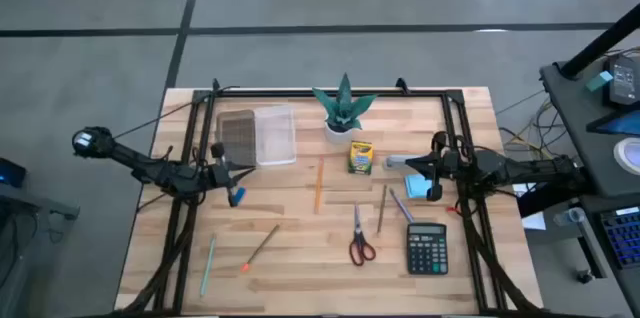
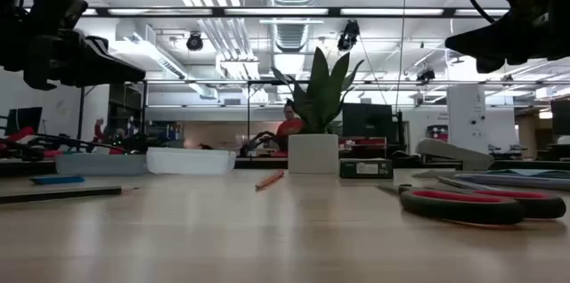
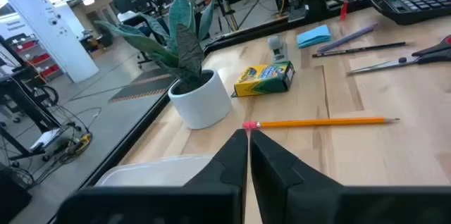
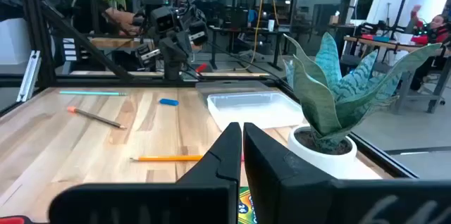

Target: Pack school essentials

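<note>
My left gripper (image 1: pixel 228 165) is shut and empty, raised above the table's left side, beside a clear plastic container (image 1: pixel 265 135). My right gripper (image 1: pixel 412 164) is shut and empty, raised above the right side near the light-blue sticky-note pad (image 1: pixel 418 187). Lying flat on the table are the yellow-green crayon box (image 1: pixel 360 157), the orange pencil (image 1: pixel 318 186), the red-handled scissors (image 1: pixel 361 239), two thin pens (image 1: pixel 392 205), a teal pencil (image 1: pixel 207 263), a brown pencil (image 1: pixel 260 247) and a small blue piece (image 1: pixel 237 197).
A green spiky plant in a white pot (image 1: pixel 345 110) stands at the far middle. A dark calculator (image 1: pixel 427 249) lies at the near right. A grey stapler-like object (image 1: pixel 394 162) lies by the crayon box. Dark frame rails run along the table's left, right and far edges.
</note>
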